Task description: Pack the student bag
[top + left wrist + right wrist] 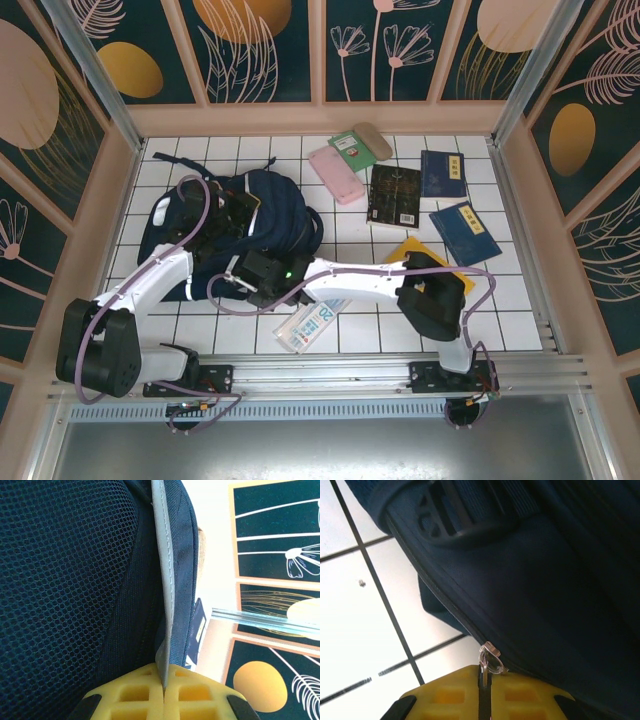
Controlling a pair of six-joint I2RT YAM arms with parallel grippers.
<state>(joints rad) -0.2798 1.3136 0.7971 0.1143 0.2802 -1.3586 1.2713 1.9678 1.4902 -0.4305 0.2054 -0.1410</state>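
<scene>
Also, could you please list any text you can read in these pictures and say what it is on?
"20", in blue, on the clear flat packet.
On the black book, far blue book, near blue book and green card: print too small to read.
On the student bag: no legible text.

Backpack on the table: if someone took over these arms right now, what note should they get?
Left gripper: shut on the backpack's pale stripe.
Right gripper: shut on its zipper pull.
Backpack lies left of centre; books and a pink case lie outside, to its right.
Done: both grips set.
Left: probably unzip, then load the items.
</scene>
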